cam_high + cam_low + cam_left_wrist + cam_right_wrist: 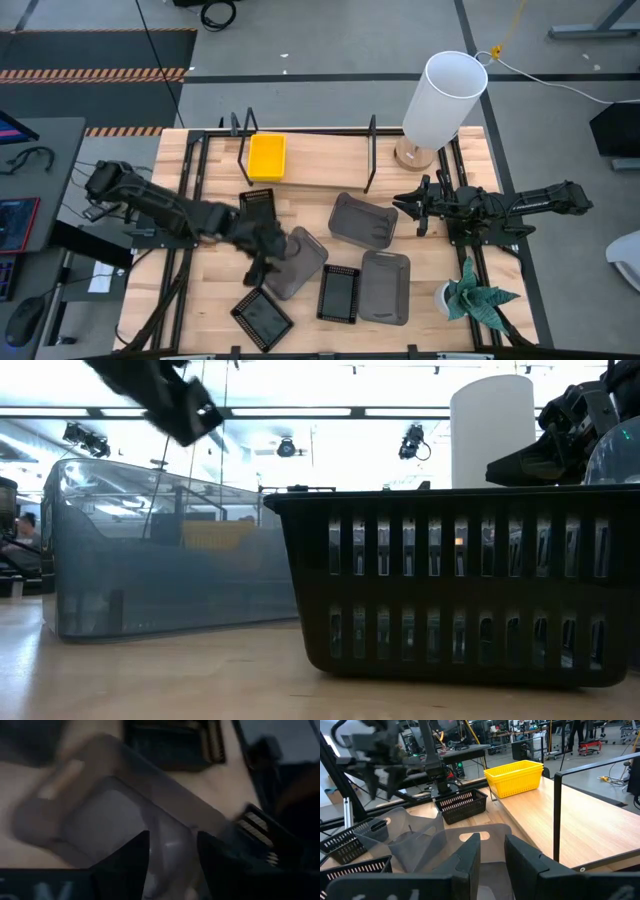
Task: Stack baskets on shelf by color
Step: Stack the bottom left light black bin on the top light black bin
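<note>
A yellow basket (267,157) stands on the shelf (320,160) at its left end. Three grey baskets (362,220) (385,287) (297,262) and three black mesh baskets (258,205) (338,293) (262,318) lie on the table. My left gripper (268,252) (172,847) is open, well above the left end of the slanted grey basket (100,820). My right gripper (403,206) (492,847) is open by a narrow gap at the right end of the far grey basket (445,845). My left gripper's fingers (135,857) stand over the grey basket's hollow near one end; they do not touch it. My right gripper's fingers (470,855) point level toward the table's left at the grey basket's end wall with its handle slot (470,837); I cannot tell whether they touch it.
A white cylindrical lamp (443,95) stands at the shelf's right end. Black upright dividers (372,150) (243,150) rise from the shelf. A small potted plant (475,298) stands at the table's near right. The shelf board between the dividers is bare but for the yellow basket.
</note>
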### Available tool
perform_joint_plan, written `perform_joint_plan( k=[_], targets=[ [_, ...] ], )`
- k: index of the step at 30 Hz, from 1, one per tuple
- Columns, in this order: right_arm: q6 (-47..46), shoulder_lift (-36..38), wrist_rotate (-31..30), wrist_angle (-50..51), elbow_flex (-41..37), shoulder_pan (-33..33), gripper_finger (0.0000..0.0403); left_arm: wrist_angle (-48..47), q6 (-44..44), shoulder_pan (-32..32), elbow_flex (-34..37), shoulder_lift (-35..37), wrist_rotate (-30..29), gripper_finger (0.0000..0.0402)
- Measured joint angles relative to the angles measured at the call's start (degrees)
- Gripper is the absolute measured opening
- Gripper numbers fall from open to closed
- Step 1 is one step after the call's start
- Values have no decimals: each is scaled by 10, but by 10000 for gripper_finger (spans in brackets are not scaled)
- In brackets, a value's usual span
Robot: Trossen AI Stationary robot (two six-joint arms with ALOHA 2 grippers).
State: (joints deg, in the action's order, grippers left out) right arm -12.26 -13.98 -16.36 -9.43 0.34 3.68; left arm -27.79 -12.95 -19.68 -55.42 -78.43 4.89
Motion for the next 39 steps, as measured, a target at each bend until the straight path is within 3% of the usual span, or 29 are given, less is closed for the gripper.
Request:
perform_joint_plan(
  k=[5,11,26,29,36,39],
  targets=[
    [0,0,0,-2,0,0,93,-9,-31,-76,0,-19,-9,172],
    [0,-2,0,-5,0,0,93,-27,-24,-135,-10,-60,-84,172],
    [0,-3,-2,-13,0,0,93,-45,47,-154,-10,-137,-137,166],
    [0,-3,-2,-13,0,0,93,-44,50,-151,-10,-143,-137,136],
    [0,-3,-2,-13,0,0,93,-42,31,-142,-10,-142,-98,19],
    [0,-3,-2,-13,0,0,93,-43,28,-142,-11,-141,-95,17]
  ],
)
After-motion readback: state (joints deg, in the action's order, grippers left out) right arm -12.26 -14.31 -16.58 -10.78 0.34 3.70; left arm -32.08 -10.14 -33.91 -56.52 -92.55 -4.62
